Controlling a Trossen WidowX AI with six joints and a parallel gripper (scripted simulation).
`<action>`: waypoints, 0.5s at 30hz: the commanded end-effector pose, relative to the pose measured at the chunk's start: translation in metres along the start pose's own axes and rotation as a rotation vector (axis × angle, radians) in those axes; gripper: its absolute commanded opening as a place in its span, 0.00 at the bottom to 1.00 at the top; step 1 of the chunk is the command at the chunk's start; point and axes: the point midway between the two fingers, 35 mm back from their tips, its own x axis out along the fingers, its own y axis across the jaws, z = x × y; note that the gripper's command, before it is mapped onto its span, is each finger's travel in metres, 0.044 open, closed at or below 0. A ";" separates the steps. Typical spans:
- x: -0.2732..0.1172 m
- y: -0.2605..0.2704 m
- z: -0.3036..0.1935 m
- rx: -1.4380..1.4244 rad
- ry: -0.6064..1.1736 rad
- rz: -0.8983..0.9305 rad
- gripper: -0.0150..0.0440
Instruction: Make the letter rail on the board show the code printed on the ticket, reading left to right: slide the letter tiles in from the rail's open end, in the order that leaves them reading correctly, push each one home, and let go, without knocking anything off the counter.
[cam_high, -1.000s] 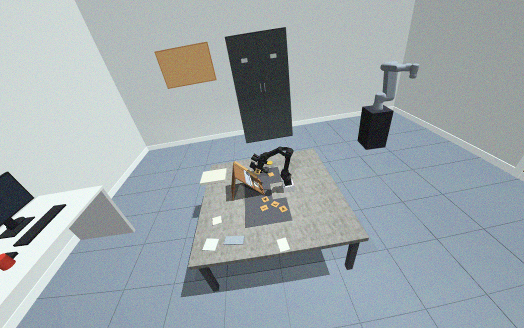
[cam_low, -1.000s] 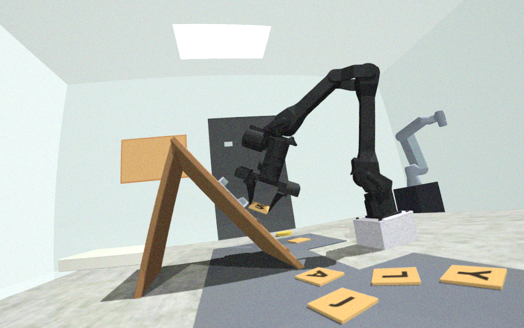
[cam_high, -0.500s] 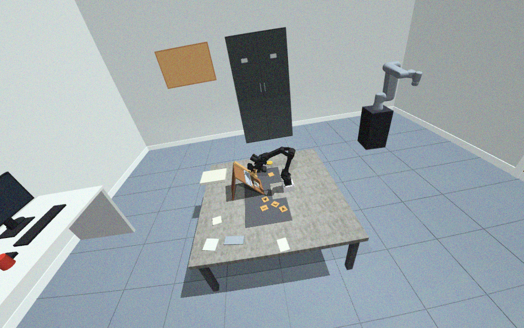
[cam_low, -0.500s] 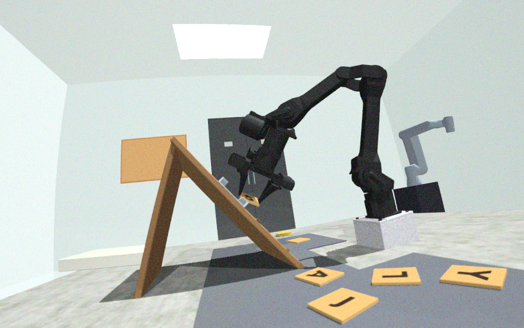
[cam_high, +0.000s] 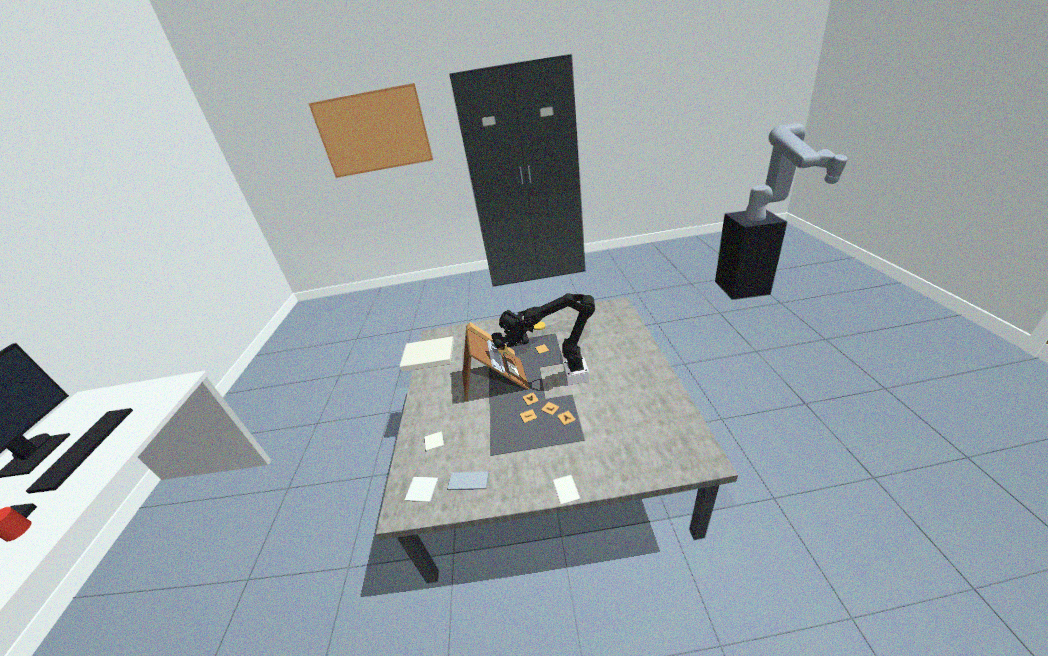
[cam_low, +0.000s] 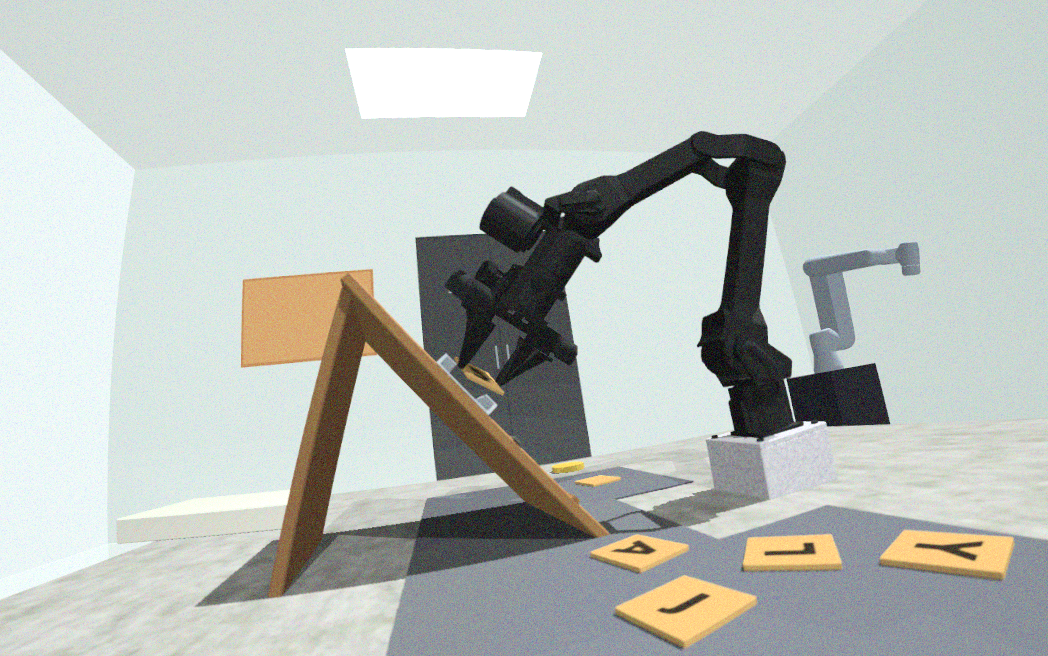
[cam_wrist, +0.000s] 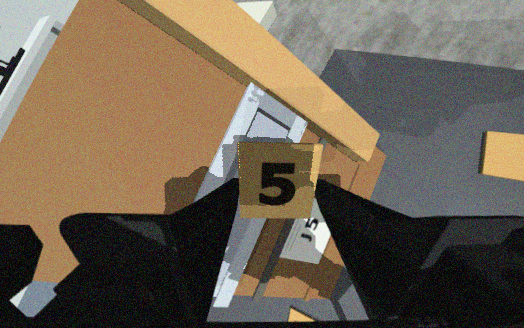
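Observation:
My gripper (cam_low: 480, 375) (cam_wrist: 277, 184) is shut on the tile marked 5 (cam_wrist: 276, 170), held by its side edges over the grey rail (cam_wrist: 232, 132) (cam_low: 447, 364) on the sloping board (cam_wrist: 125, 120) (cam_high: 478, 346) (cam_low: 409, 351). I cannot tell whether the tile touches the rail. No tile shows in the visible parts of the rail. The ticket (cam_wrist: 302, 246) is partly hidden; "J5" shows. On the dark mat lie tiles A (cam_low: 645, 558), J (cam_low: 657, 612), one like L or 7 (cam_low: 827, 550) and Y (cam_low: 904, 547). Another tile (cam_low: 597, 480) (cam_high: 542, 348) (cam_wrist: 502, 155) lies beyond the board, its mark unreadable.
The board's raised wooden side edge (cam_wrist: 300, 85) runs close past the held tile. A yellow object (cam_low: 568, 467) (cam_high: 539, 325) lies at the back. A cream slab (cam_high: 426, 352) (cam_low: 204, 512) sits behind the board. Paper sheets (cam_high: 421, 488) and a blue-grey item (cam_high: 467, 480) lie near the counter's front edge.

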 end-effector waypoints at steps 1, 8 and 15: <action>-0.007 0.011 -0.007 -0.086 -0.007 0.038 0.25; -0.019 0.029 -0.028 -0.209 0.003 0.111 0.25; -0.029 0.042 -0.053 -0.328 0.027 0.170 0.25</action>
